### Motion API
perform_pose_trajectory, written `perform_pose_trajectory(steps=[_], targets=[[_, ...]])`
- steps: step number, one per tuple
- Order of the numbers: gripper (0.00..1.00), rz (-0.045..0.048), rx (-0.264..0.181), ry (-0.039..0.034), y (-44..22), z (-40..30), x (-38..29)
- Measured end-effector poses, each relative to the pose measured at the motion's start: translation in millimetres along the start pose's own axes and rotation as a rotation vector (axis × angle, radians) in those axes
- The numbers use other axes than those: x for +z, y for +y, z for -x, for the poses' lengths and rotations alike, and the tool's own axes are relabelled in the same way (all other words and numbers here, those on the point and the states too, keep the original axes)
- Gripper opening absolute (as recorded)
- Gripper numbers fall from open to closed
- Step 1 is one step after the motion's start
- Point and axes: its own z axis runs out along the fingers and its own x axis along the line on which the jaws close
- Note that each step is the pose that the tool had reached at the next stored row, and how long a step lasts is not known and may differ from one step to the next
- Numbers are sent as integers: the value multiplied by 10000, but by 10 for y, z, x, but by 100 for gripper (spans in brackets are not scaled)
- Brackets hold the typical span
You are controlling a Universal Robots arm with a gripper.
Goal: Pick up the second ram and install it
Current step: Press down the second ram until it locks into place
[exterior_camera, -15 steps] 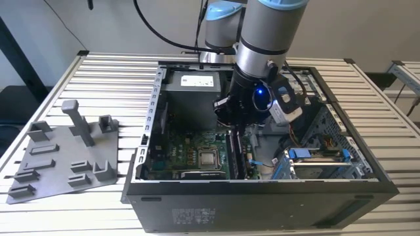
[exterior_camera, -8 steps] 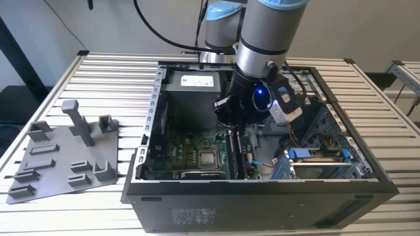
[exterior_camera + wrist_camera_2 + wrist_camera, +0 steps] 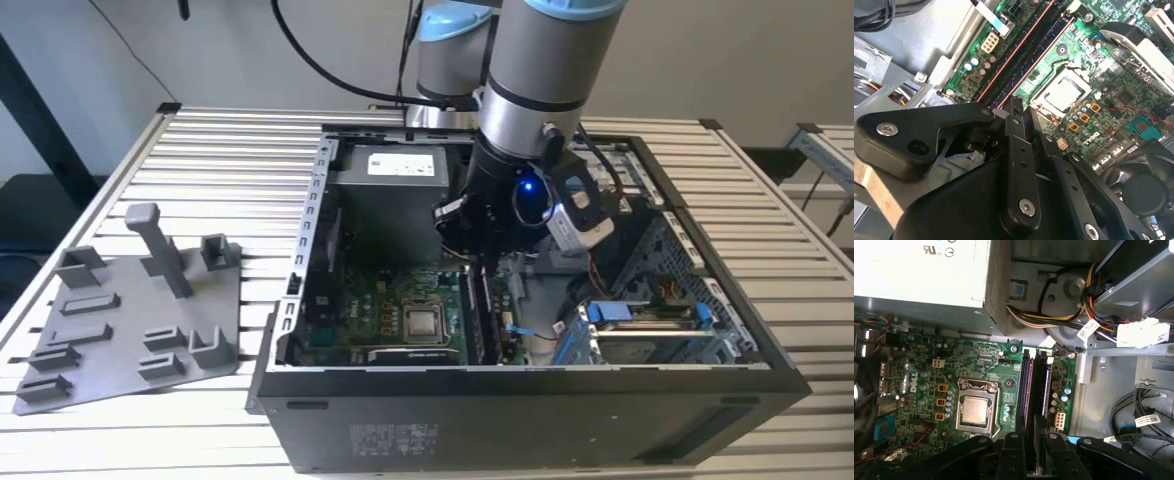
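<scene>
the claw (image 3: 1035, 460) is down inside the open computer case (image 3: 534, 385) on the slatted desk (image 3: 200, 140), part open over the second ram (image 3: 1040, 442), which sits edge-on in the motherboard's (image 3: 979, 365) long black slots (image 3: 1035, 385), beside the processor (image 3: 975, 409). i can't make out its label.
</scene>
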Motion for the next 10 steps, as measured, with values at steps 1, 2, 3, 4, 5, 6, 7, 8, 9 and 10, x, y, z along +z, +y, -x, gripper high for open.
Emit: perform_pose_trajectory(steps=[1,2,3,4,5,6,7,8,9,10], targets=[[22,0,0,0,0,0,0],[22,-1,0,0,0,0,0],[22,0,1,0,0,-1,0],[22,0,0,0,0,-1,0],[22,-1,0,0,0,-1,0],[22,0,0,0,0,-1,0],[22,0,0,0,0,-2,0],[22,0,1,0,0,-2,0],[24,0,0,0,0,-2,0],[30,0,0,0,0,-2,0]])
